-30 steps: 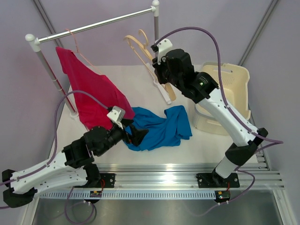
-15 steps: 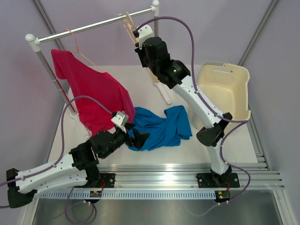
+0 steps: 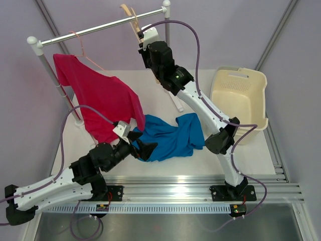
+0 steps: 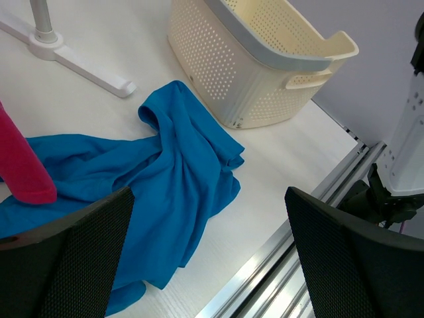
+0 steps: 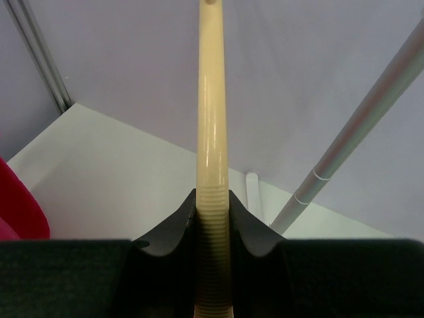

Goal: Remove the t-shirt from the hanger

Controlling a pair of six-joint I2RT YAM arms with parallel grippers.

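From above, the right end effector (image 3: 142,44) is raised beside the rail (image 3: 100,27), its jaws closed on a bare wooden hanger (image 3: 130,17) that sticks up past its tips. The left end effector (image 3: 144,141) is well above the worktop (image 3: 145,90), jaws spread and holding nothing, with the blue t-shirt (image 3: 175,135) lying crumpled just ahead of it and a red t-shirt (image 3: 105,100) draped from the rail behind it. The left wrist view shows the left end effector (image 4: 209,218) wide open, the blue t-shirt (image 4: 165,172) flat between and beyond its fingers and a basket (image 4: 265,73) farther ahead. In the right wrist view, the right end effector (image 5: 213,218) clamps the hanger (image 5: 213,132) straight ahead.
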